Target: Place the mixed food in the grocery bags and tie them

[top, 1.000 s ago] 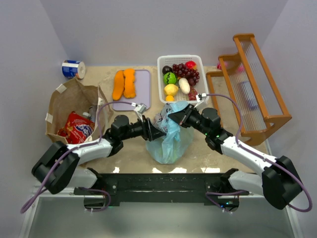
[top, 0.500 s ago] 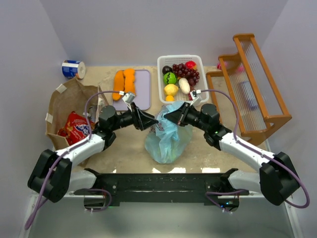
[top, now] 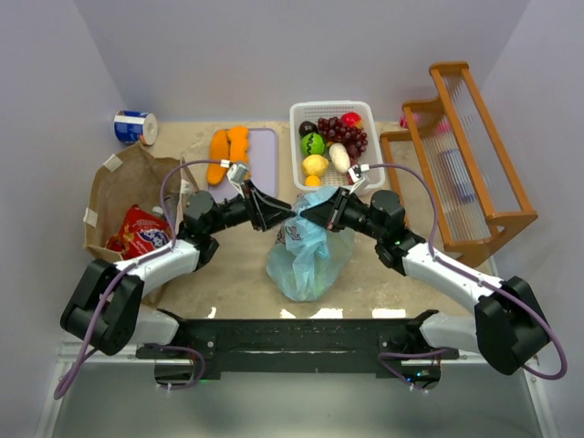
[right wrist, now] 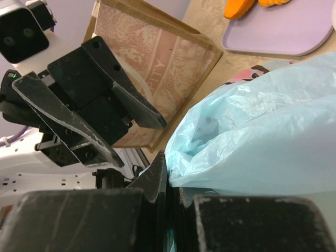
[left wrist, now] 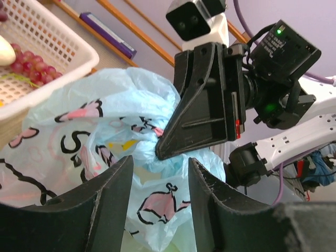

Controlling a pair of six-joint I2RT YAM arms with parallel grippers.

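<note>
Now the right gripper (top: 310,212) is pinching a twisted fold at the top of the blue plastic bag (top: 306,260), its fingers pressed together on the thin plastic. The left gripper (top: 281,215) is hovering just beside it, tip almost to tip, and its two fingers are standing apart with nothing clamped between them; in the left wrist view the bag is showing through the gap. The bag with the pink prints is sitting in the middle of the table (top: 228,274), a little toward the near edge, and it is bulging, but I cannot tell what is lying inside. The brown paper bag (top: 123,182) is gaping open at the left edge, and a red packet (top: 141,235) is showing in it. At the far edge the white basket (top: 333,105) is holding purple grapes (top: 345,135), a green fruit (top: 313,144), a yellow fruit (top: 316,165) and a white piece (top: 338,157). Beside it, the lilac board (top: 265,155) is carrying two orange slabs (top: 228,153). A wooden rack (top: 474,155) is standing along the right edge.
</note>
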